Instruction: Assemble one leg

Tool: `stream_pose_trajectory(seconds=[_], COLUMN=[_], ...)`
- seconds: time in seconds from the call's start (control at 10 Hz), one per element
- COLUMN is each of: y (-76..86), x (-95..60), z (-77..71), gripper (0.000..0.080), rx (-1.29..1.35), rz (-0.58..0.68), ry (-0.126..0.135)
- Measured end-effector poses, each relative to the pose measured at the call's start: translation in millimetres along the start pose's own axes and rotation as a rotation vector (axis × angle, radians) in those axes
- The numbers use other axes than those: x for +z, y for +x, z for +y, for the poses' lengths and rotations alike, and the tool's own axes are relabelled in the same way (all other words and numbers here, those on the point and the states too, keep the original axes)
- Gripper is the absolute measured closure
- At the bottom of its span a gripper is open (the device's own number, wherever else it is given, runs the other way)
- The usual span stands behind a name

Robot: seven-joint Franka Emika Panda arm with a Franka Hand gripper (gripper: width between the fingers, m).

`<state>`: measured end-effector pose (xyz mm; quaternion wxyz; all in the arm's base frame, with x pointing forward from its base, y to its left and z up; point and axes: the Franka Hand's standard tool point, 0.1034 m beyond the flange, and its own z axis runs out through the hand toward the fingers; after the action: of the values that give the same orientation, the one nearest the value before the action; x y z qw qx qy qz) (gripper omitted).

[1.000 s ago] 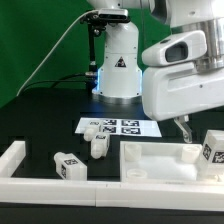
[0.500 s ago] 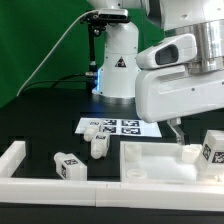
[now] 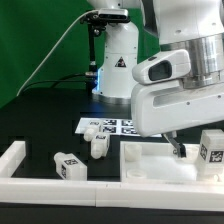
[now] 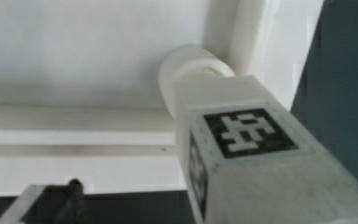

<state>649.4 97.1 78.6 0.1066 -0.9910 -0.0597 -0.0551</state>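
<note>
Down and toward 9 o'clock in the exterior view: that is how the arm has travelled over the last second, its bulky white wrist now covering more of the scene's middle. The gripper point(image 3: 177, 148) has sunk with it and hangs low over the far edge of the large flat panel point(image 3: 150, 162), several centimetres above the surface, not touching it.

The leg point(image 3: 211, 149) stands upright at about 3 o'clock from the gripper, just beside it at the panel's corner, tag facing the camera. The wrist view shows the same leg point(image 4: 247, 135) very close, its tag sharp and a rounded white form beyond it against the panel's raised edge. Only one dark finger point(image 4: 48, 203) shows there, at the picture's margin. The other is out of sight, but the fingers stand well apart. Nothing appears to be held.

Three other legs point(image 3: 67, 167) lie well away toward 9 o'clock. One of them sits by the marker board point(image 3: 128, 127).

The descent reads as an approach to grasp this nearest leg. The task is past its early stage: the leg is already set in the panel's corner socket. The next move probably calls for centring the fingers around the block, since a closure off to one side could tip it.
</note>
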Motion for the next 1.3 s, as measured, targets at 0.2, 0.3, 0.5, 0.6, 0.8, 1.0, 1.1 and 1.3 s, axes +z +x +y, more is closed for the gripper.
stream_pose_trajectory(seconds=[0.2,0.3,0.5,0.6,0.8,1.0,1.1,1.3], y=[0.1,0.1,-1.7,-3.2,-3.9,-2.8,-4.5,-6.2], x=[0.4,0.4,-0.2,-1.5,-1.1,-0.8,-0.6,-0.6], z=[-2.5,-2.0,-1.1,-1.0,1.0,4.9,6.2,5.0], gripper=[0.0416,0.0515,0.0515,0.0514,0.0514,0.0514,0.0514,0.0512], rx=[0.109,0.171,0.361,0.473,0.743,0.957,1.107,1.299], rz=[0.0,0.001,0.018,0.028,0.046,0.06,0.065,0.074], ry=[0.008,0.008,-0.005,-0.019,-0.042,-0.031,-0.035,-0.053])
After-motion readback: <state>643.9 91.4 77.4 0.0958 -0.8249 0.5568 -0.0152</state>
